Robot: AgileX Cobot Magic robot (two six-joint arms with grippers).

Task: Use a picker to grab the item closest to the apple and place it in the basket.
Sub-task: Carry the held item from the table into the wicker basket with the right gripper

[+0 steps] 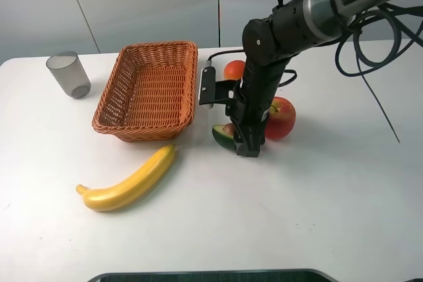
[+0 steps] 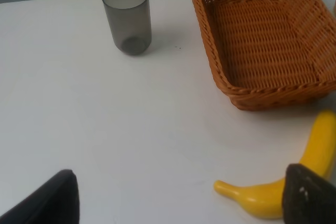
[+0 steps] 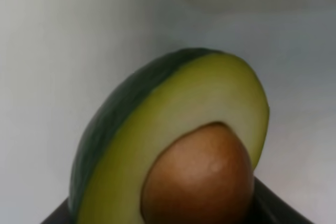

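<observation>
A red apple rests on the white table, right of my right arm. Closest to it is a halved avocado with its brown pit showing, touching the table just left of the apple. My right gripper reaches straight down and is shut on the avocado half, which fills the right wrist view between dark fingers. The woven basket stands to the left, with nothing in it. My left gripper hangs open over bare table, near the banana's tip.
A yellow banana lies in front of the basket. A grey cup stands at the far left. An orange-red fruit sits behind the right arm, beside the basket's far right corner.
</observation>
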